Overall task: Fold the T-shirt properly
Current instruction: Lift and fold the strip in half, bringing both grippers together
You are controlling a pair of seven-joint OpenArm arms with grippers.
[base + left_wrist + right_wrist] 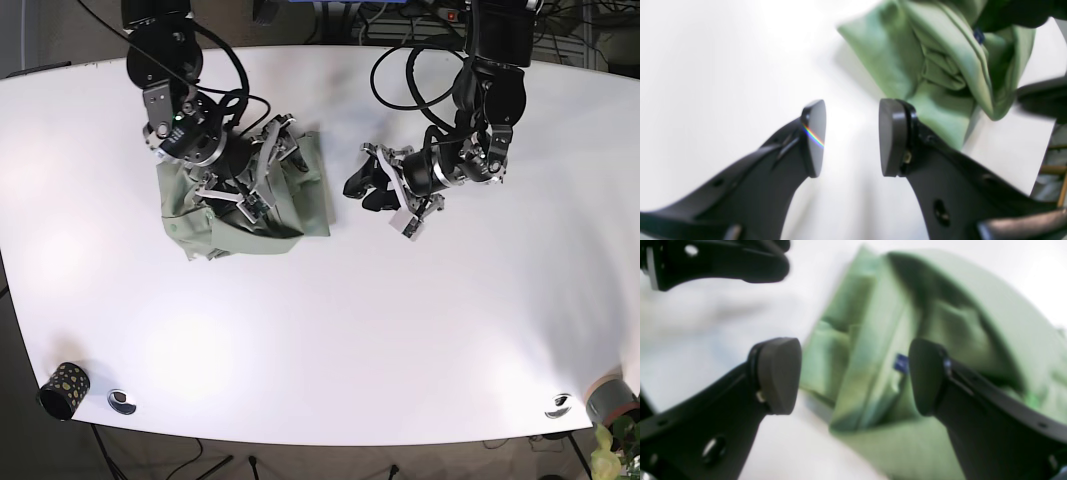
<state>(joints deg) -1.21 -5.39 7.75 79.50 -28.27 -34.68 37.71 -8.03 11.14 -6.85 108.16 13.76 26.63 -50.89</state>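
Green shirt (240,205) bunched far left on table (400,330). Right gripper (855,376) spread wide over it, empty. Left gripper (851,138) parted, just right of shirt, empty.

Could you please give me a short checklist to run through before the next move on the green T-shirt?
1. Left pincer open and empty: ok.
2. Right pincer open over the green T-shirt, gripping nothing: ok.
3. T-shirt lying flat: not ok, bunched and creased.
4. T-shirt fully on the white table: ok.
5. Left pincer clear of the cloth: ok, beside its edge.
6. Sleeves tucked in: cannot tell.
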